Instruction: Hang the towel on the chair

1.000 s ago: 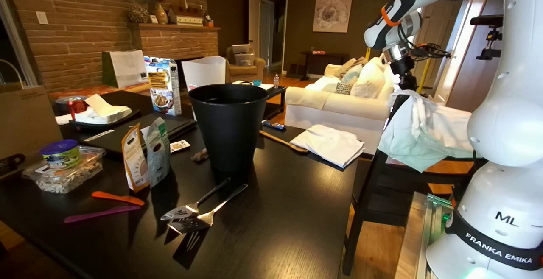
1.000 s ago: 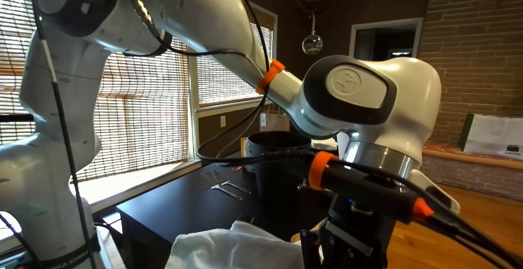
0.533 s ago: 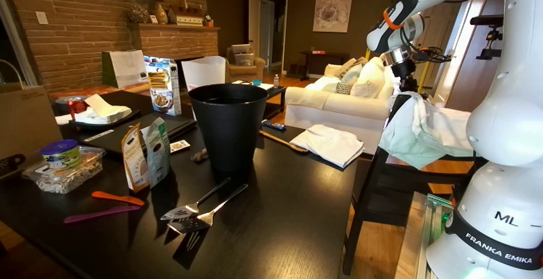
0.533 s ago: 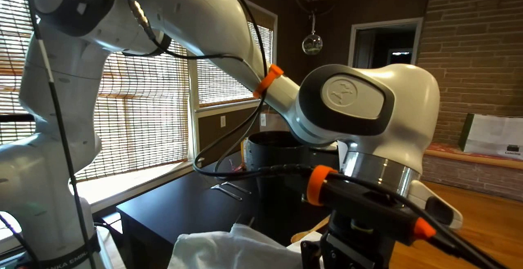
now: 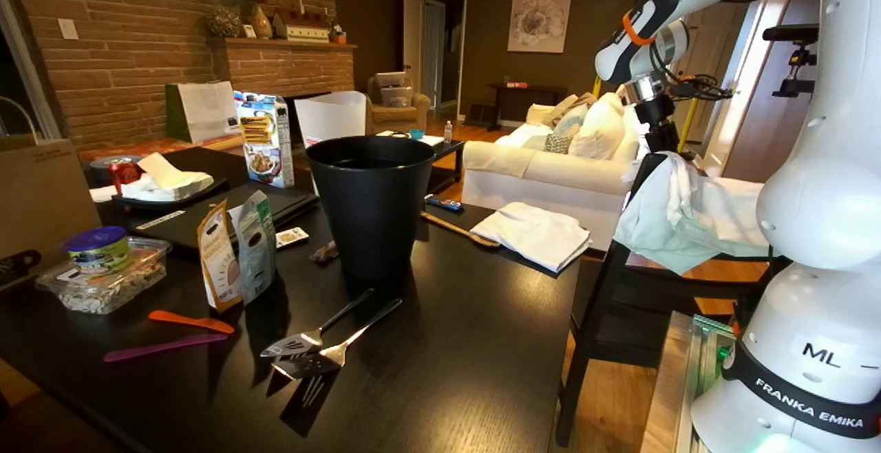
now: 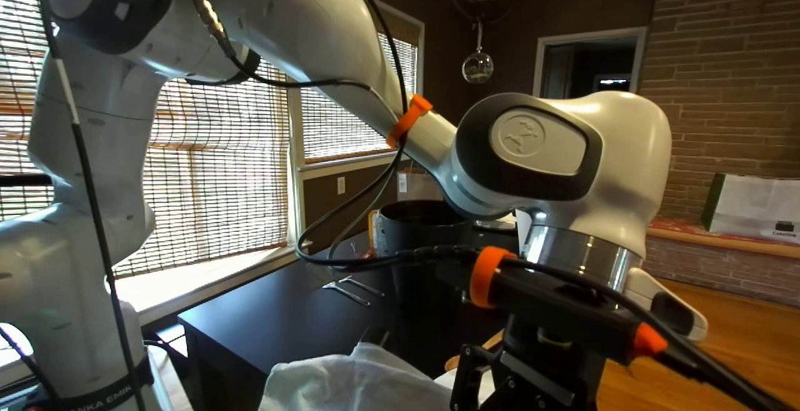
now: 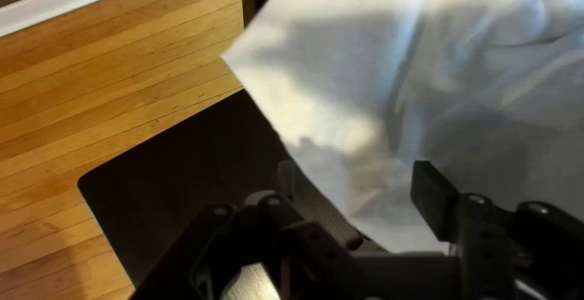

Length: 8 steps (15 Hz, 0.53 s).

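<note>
Dark wood tabletop (image 5: 468, 343) in an exterior view, bearing, left to right, two coloured knives (image 5: 191, 321), two pouches (image 5: 255, 253), two metal spatulas (image 5: 334, 354) and one black bin (image 5: 372, 212). Farther right, one dark chair (image 5: 609, 288), then one gripper (image 7: 358, 188) with fingers spread in the wrist view, above one white towel (image 5: 678, 219), draped over the chair's back, rumpled, tinted pale green low down.

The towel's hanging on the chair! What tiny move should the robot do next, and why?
Probably lift the gripper gently upward: the towel already drapes over the back of the dark chair, and the fingers stand apart in the wrist view. Going sideways might snag the cloth.
</note>
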{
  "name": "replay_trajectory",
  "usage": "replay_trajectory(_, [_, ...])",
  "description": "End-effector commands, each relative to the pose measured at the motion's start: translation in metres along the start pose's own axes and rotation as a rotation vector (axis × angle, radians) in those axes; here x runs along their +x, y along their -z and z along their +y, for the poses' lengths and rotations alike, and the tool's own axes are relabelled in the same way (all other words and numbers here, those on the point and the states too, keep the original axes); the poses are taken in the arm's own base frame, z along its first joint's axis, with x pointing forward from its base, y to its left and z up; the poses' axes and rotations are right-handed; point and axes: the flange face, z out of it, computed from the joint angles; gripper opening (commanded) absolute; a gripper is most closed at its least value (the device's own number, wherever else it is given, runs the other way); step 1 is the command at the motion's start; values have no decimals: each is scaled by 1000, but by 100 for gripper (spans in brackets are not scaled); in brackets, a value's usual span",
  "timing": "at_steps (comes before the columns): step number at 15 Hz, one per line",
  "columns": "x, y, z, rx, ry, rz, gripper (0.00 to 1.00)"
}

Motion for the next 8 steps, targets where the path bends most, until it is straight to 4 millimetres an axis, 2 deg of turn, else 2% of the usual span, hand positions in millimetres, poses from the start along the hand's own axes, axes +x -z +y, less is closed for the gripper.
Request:
replay_trajectory(1, [-7,4,-1,3,7,37,98])
replay_trajectory(5, [-8,9,-3,8,9,53,100])
replay_trajectory(8, [-18,29,-14,39,-5,90,100])
